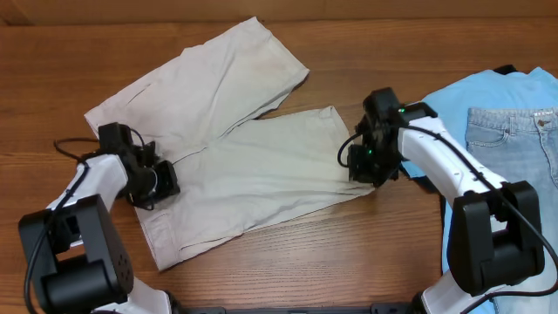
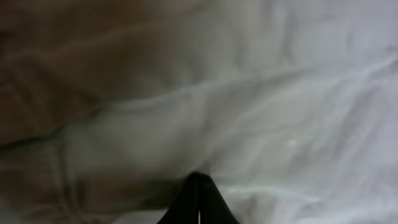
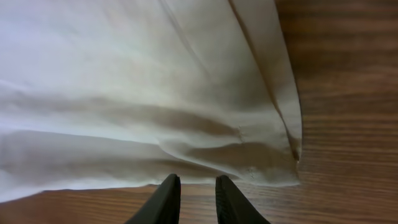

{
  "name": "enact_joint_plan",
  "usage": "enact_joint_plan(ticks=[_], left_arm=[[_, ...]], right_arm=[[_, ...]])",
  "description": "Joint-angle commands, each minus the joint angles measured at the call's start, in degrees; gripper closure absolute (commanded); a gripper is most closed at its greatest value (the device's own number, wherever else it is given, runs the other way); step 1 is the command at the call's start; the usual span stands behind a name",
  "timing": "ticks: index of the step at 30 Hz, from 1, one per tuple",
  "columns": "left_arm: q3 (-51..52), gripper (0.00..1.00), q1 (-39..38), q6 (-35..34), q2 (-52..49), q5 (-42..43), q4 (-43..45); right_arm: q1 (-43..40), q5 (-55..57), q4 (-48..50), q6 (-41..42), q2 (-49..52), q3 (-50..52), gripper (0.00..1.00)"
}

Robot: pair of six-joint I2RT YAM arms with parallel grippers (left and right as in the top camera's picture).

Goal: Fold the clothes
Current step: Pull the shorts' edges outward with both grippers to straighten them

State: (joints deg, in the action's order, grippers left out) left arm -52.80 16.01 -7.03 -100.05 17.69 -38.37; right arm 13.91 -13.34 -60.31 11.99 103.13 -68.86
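Observation:
The pale beige shorts (image 1: 235, 166) lie spread flat on the wooden table, waistband at the left and the two legs pointing right and up-right. My left gripper (image 1: 161, 185) sits on the waistband. In the left wrist view its fingers (image 2: 199, 186) are pressed together in the fabric (image 2: 249, 93), which fills the view. My right gripper (image 1: 362, 166) is at the hem of the nearer leg. In the right wrist view its fingers (image 3: 198, 186) are slightly apart over bare wood, just short of the hem edge (image 3: 124, 81), and hold nothing.
A light blue T-shirt (image 1: 488, 96) lies at the right edge with pale blue jeans (image 1: 523, 139) on top of it, close to my right arm. Bare wooden table (image 1: 349, 253) shows in front of the shorts.

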Motion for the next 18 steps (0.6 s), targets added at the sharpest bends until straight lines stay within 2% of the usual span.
enact_joint_plan(ticks=[1, 6, 9, 11, 13, 15, 17, 18], left_arm=[[1.25, 0.96, 0.83, -5.05, 0.04, -9.77, 3.06], [0.68, 0.96, 1.33, -6.36, 0.04, -11.43, 13.31], [-2.60, 0.96, 1.33, -6.29, 0.04, -8.85, 15.06], [-6.43, 0.96, 1.31, -5.42, 0.04, -7.08, 13.38], [-11.41, 0.96, 1.31, -4.17, 0.04, -5.33, 8.85], [-16.52, 0.94, 1.31, -2.97, 0.04, -3.74, 2.86], [-21.97, 0.82, 1.33, -1.73, 0.04, -3.04, -4.85], [-24.94, 0.70, 1.33, -1.51, 0.07, -3.08, -9.44]], right_arm=[[0.00, -0.48, 1.27, 0.15, 0.09, 2.60, 0.77], [0.02, -0.48, 3.37, -0.07, 0.09, 3.96, 0.77], [0.02, -0.46, 3.48, -0.04, 0.09, 3.98, 0.76], [0.00, -0.46, 3.54, -0.07, 0.09, 3.98, 0.66], [0.00, -0.48, 3.91, -0.04, 0.09, 3.98, 0.34], [0.02, -0.48, 4.92, -0.04, 0.09, 4.24, 0.19], [0.00, -0.46, 6.82, -0.04, 0.09, 5.09, 0.09], [0.00, -0.44, 8.00, -0.04, 0.17, 5.77, 0.08]])
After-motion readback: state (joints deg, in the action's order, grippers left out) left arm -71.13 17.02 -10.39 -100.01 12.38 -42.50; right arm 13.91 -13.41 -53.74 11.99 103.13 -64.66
